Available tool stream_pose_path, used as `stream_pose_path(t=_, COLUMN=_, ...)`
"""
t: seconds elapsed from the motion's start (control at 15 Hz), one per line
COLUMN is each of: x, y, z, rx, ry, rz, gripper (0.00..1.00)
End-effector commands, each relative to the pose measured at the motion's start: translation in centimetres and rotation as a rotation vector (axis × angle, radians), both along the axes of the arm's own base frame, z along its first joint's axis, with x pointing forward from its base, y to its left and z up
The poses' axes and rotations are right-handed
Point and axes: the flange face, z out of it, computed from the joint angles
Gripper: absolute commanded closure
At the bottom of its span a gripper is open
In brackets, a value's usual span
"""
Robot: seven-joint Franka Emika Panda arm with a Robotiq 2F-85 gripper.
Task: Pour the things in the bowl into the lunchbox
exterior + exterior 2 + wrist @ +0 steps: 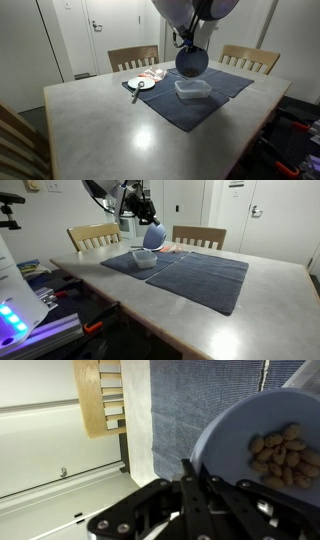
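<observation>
Although the table (110, 130) was the biggest thing I had to mind, it asked little of me: a broad, pale grey slab, smooth enough to throw back the ceiling light, with slatted wooden chairs (133, 57) at its far edge. Across its middle lay a dark blue cloth (190, 110), woven and matte, which I judged soft enough to stop a light container from sliding. Above it the gripper (195, 475) was clamped on the rim of the bowl (191, 62), holding it clear of the table, tipped steeply on edge and, by both exterior views, roughly over the lunchbox (193, 89). The bowl was round, deep, blue-purple and glossy. I took it for something stiff, though I could not tell hard plastic from glazed ware. Its wall looked slick, so I reckoned a thin pinch at the rim, the only place the jaws could take it, might let it swivel under its own weight. The lunchbox sat on the cloth, shallow, clear and rectangular with rounded corners. It looked like thin, light plastic, easily nudged. A small white plate (141, 84) lay near it at the cloth's edge. Smallest were the tan nuts (280, 455), gathered against one side of the bowl's inside. I judged them dry, hard and apt to roll and bounce.
</observation>
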Motion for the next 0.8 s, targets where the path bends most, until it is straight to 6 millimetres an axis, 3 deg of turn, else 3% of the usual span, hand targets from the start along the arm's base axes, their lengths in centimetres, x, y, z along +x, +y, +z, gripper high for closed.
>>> stream_pose_path(t=0.0, x=-0.2, y=1.7, z=-1.1, rx=-0.064, ry=0.006, rz=-0.02, gripper=0.99)
stream_pose_path(t=0.73, x=-0.6, y=3.0, z=-3.7, rx=-0.198, ry=-0.007, rz=-0.074, gripper=0.99)
